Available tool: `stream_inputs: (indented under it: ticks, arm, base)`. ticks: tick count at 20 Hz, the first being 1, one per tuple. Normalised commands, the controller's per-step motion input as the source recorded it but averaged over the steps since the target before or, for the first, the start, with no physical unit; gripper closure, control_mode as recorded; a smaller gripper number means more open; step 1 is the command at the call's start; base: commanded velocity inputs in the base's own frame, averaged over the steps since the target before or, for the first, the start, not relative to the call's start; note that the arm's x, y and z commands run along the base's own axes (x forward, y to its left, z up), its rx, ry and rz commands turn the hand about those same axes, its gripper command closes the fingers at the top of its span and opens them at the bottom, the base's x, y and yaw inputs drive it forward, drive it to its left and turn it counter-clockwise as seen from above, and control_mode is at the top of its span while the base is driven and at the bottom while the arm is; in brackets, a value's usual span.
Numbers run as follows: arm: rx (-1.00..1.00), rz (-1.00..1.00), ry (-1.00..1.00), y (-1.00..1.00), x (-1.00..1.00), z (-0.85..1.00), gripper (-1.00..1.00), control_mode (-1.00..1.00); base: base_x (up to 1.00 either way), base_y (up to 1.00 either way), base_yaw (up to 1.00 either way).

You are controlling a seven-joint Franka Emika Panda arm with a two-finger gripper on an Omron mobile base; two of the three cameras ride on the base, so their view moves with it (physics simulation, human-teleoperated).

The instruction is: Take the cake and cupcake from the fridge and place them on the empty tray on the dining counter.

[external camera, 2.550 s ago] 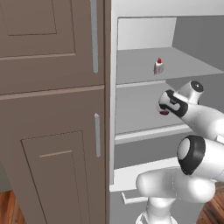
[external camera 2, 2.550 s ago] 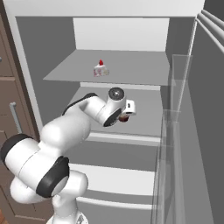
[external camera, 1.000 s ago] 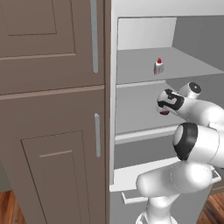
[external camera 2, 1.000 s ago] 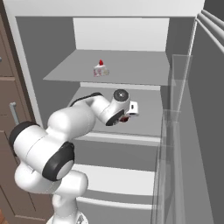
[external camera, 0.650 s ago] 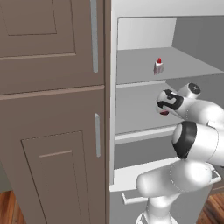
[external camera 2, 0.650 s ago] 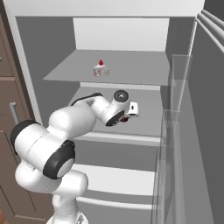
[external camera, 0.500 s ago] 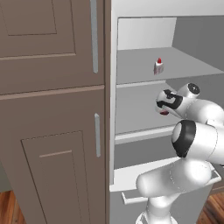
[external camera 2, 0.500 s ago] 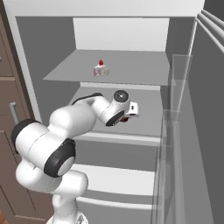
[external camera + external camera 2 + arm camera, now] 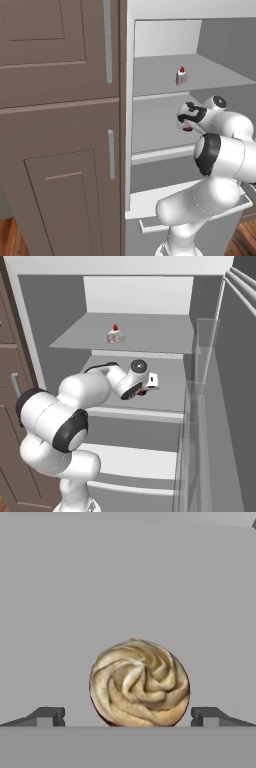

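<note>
The fridge [image 9: 45, 316] stands open with pale grey shelves. On its upper shelf sits the cake [image 9: 181, 76] [image 9: 115, 336], a small white wedge with a red cherry. My arm reaches onto the middle shelf, where the gripper [image 9: 187, 126] [image 9: 145, 390] hangs over the cupcake [image 9: 142, 392]. In the hand view the cupcake [image 9: 139, 683] shows its tan swirled top between my two dark fingertips [image 9: 50, 716]. The gripper [image 9: 129, 716] is open, with a gap on each side of the cupcake. The tray and dining counter are out of view.
Brown wood cabinets [image 9: 60, 125] with grey bar handles stand left of the fridge. The open fridge door [image 9: 215, 406] with clear bins stands close on the right. The upper shelf [image 9: 150, 341] lies just above my hand. A lower drawer [image 9: 150, 212] juts out by my base.
My elbow has risen and swung in toward the fridge. The hand has stayed almost in place over the cupcake, still open. The cake has not moved.
</note>
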Motion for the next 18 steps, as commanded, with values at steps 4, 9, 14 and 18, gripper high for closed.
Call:
stream_inputs:
  ticks: [4,9,14,18]
  arm:
    - [0.00,0.00,0.00,-0.01,0.07,-0.09,-1.00,-1.00]
    - [0.00,0.00,0.00,0.00,0.10,-0.09,-1.00,-1.00]
    - [0.00,0.00,0.00,0.00,0.10,-0.08,-1.00,-1.00]
    - [0.00,0.00,0.00,0.00,0.11,-0.05,-1.00,-1.00]
  base:
    - [0.00,0.00,0.00]
    - [0.00,0.00,0.00]
    - [0.00,0.00,0.00]
    - [0.00,0.00,0.00]
